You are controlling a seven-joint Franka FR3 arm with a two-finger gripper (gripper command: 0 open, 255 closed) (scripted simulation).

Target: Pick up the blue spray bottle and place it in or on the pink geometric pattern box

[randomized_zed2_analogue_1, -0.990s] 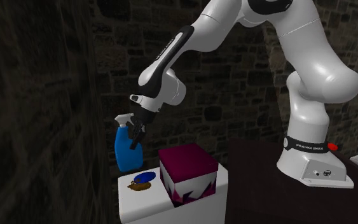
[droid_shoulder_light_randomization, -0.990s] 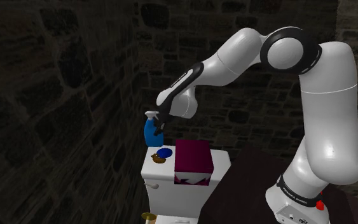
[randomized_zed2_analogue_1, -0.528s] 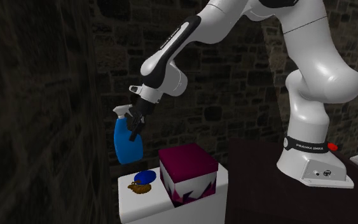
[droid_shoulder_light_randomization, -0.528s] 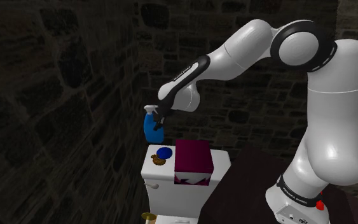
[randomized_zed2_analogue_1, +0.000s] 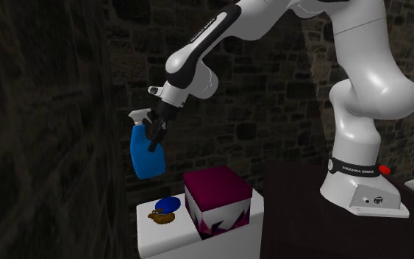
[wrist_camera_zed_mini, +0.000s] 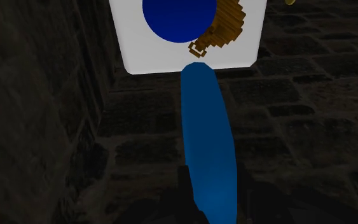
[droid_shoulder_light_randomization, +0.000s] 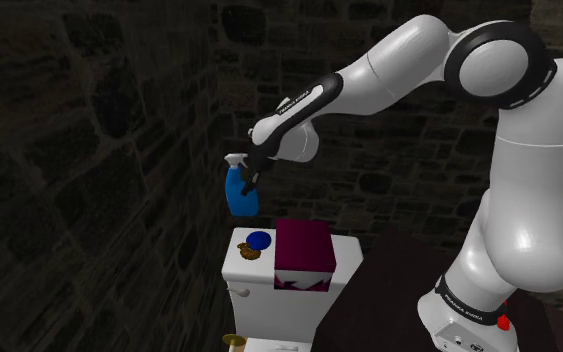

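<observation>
Gripper: my gripper (randomized_zed2_analogue_1: 154, 137) is clamped on the spray bottle (randomized_zed2_analogue_1: 145, 153); on the wrist cam the two black fingers (wrist_camera_zed_mini: 185, 197) hug its blue body from either side, so I'd call that a proper hold

Bottle: blue with a pale trigger head on top; it hangs in the air roughly upright, touching nothing but the fingers; it's above the white tank (droid_shoulder_light_randomization: 237, 272), and in the second exterior view it sits up and to the left of the box

Box: the box (droid_shoulder_light_randomization: 304, 250) looks dark magenta to me, with a white zigzag pattern low on its front face; it stands on the tank top, on the shoulder view's right-hand part of it

Other stuff on the tank: a round blue disc (droid_shoulder_light_randomization: 258, 239) with a little brown lump (droid_shoulder_light_randomization: 248, 251) right up against it, both just beside the box; the wrist cam looks down past the bottle onto the pair

Arm: white, arching over from the shoulder view's right; forearm slopes down to the bottle

Room: dim; rough stone walls behind and beside the tank
</observation>
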